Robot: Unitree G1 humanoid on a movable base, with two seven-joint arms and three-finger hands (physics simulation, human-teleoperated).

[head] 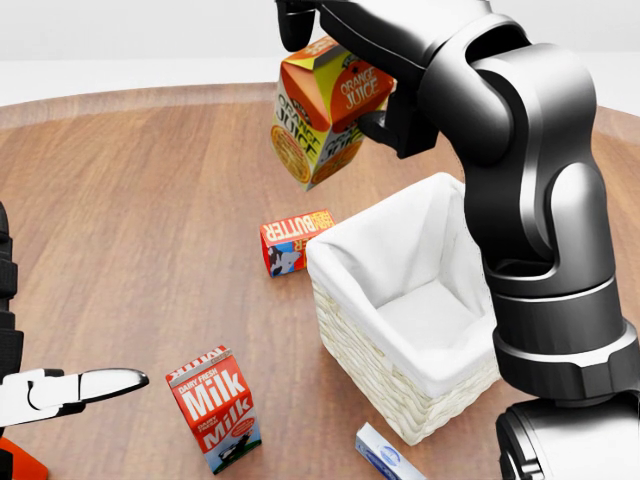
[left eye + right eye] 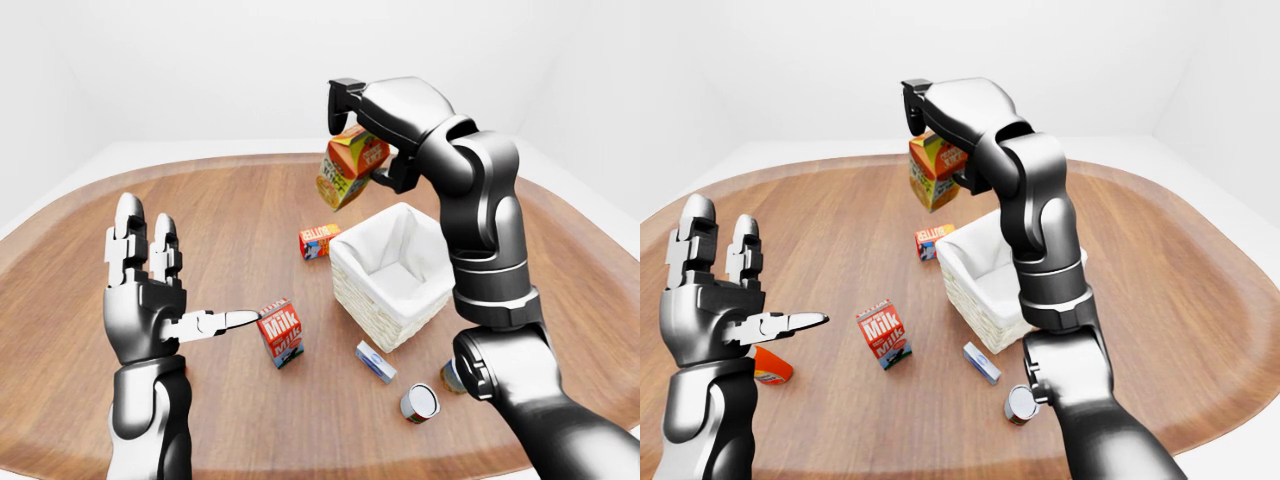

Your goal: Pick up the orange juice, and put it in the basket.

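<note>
The orange juice carton hangs tilted in the air at the top centre of the head view, gripped from above by the right hand, whose fingers close round its top. It is off the table, above and just left of the basket, not over its white lining. A butter box lies just left of the basket's upper left corner. A milk carton stands at the lower left, and a small blue and white box lies below the basket.

In the left-eye view, the left hand is raised at the left, fingers upright and spread, thumb pointing towards the milk carton, holding nothing. A can stands upright at the lower right, below the basket.

In the right-eye view, an orange object shows on the table just under the left hand, partly hidden.
</note>
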